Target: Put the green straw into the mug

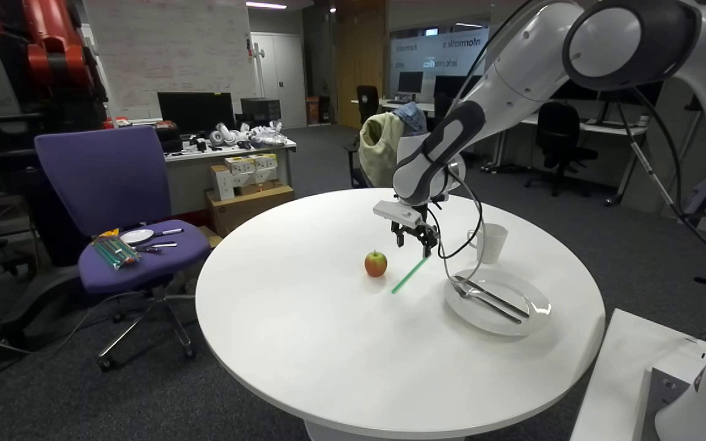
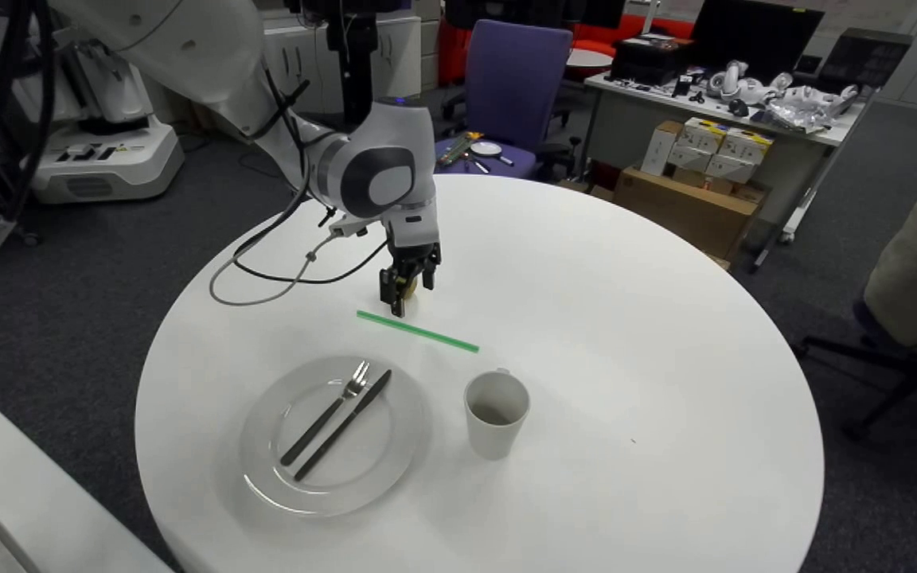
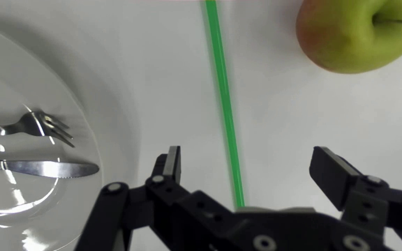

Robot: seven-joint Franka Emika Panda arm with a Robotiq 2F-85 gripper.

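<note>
The green straw [image 1: 410, 275] lies flat on the white table, apart from the mug; it also shows in an exterior view [image 2: 419, 330]. In the wrist view the straw [image 3: 225, 97] runs between the two fingers, nearer the left one, and its lower end is hidden behind the gripper body. The white mug [image 1: 493, 244] stands upright, its handle on the side; it also shows in an exterior view [image 2: 493, 438] but not in the wrist view. My gripper [image 1: 414, 246] is open and empty, pointing down above the straw; its fingers are wide apart in the wrist view [image 3: 246, 150].
A red-green apple [image 1: 375, 264] sits beside the straw, close to my gripper; it fills the upper right of the wrist view [image 3: 354, 38]. A white plate [image 2: 407, 454] near the mug holds a fork [image 2: 315, 428] and a knife [image 2: 347, 426]. Cables hang beside the arm.
</note>
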